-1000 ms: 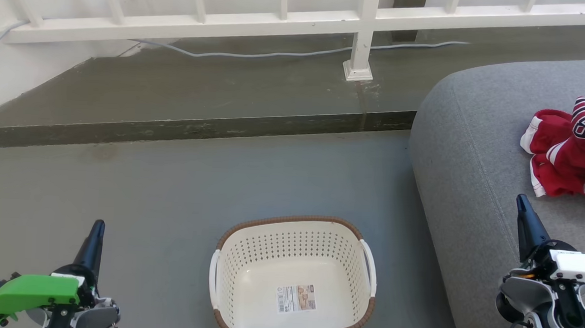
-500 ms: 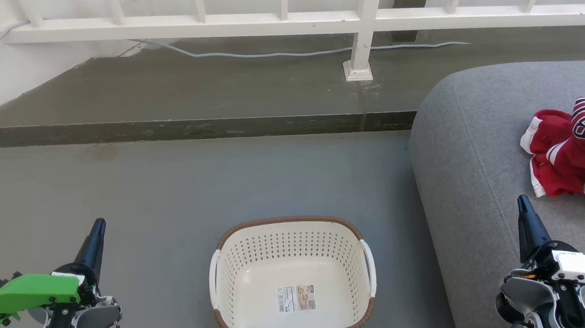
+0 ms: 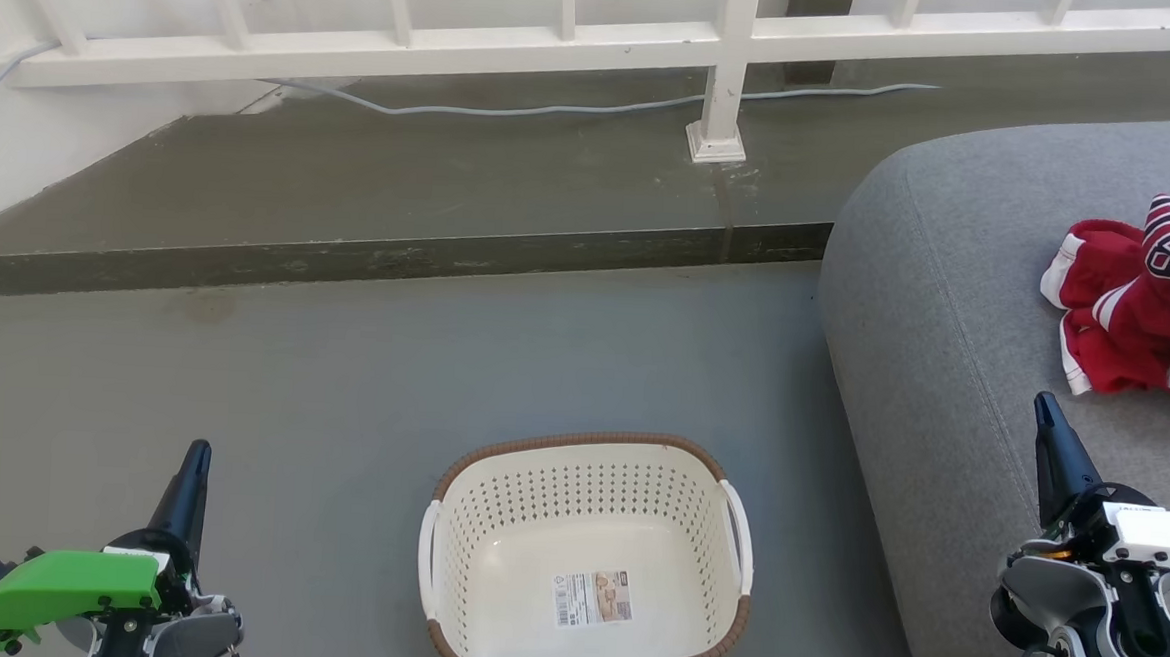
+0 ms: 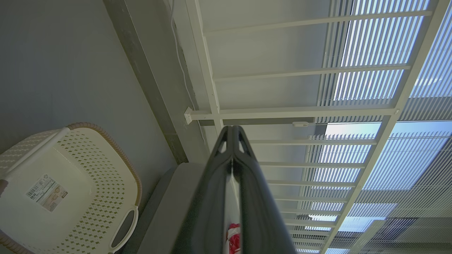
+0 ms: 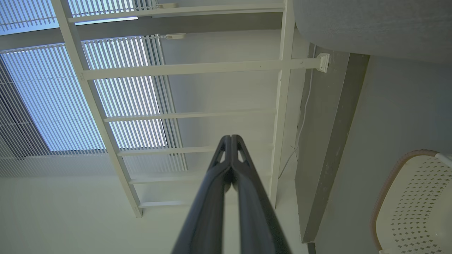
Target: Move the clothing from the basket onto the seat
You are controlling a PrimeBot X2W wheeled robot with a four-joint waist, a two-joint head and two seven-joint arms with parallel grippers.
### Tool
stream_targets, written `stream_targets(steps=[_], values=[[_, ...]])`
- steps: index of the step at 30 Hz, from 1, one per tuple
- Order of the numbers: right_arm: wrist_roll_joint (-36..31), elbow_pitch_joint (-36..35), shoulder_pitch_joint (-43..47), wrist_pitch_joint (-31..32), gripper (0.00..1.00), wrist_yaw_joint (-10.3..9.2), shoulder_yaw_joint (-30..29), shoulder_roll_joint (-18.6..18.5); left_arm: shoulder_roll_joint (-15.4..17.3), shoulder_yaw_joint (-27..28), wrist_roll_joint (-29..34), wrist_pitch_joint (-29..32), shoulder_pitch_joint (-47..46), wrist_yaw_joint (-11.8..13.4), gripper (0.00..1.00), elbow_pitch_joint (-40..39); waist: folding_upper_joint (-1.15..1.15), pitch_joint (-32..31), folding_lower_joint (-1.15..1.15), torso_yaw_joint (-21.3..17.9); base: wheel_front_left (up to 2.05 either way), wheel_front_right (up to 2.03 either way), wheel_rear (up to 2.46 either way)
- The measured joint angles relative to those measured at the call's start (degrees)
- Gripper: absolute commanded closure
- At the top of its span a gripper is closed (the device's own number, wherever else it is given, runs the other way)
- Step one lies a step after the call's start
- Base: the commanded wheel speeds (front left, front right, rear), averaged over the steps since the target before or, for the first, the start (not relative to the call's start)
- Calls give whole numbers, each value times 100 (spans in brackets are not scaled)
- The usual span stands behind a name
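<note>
Both sets of fingers are sitting pressed together, holding nothing. The left gripper point(image 3: 196, 453) is resting left of the empty basket point(image 3: 579, 440), and the right gripper point(image 3: 1042, 408) is resting at the seat point(image 3: 948, 287) edge. The clothing point(image 3: 1137, 307) is lying on the seat just ahead-right of the right gripper, so a careless swing could be dragging it off.

Looks like a home sunroom: grey sofa point(image 3: 948, 287), white railing point(image 3: 560, 42), slatted window blinds point(image 4: 370, 46).

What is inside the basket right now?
The basket holds a label sticker on its floor and no garment; the clothing lies on the seat. The near wall's inner face is hidden below the rim.
</note>
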Motion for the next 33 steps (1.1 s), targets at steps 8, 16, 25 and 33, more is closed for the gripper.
stream_targets(steps=[8,16,25,33], values=[[0,3,0,0,100,0,-2,1,-1,2,0,24,-5,-15,100,14,0,0,0,0,0,0,0],[0,8,0,0,100,1,-7,1,-3,3,0,24,-12,-15,100,26,0,-1,0,0,0,0,0],[0,10,0,0,100,1,-9,2,-4,5,0,25,-13,-16,100,33,0,-1,0,0,0,0,0],[0,11,0,0,100,1,-11,3,-7,9,0,25,-14,-16,100,36,0,-1,0,0,0,0,0]])
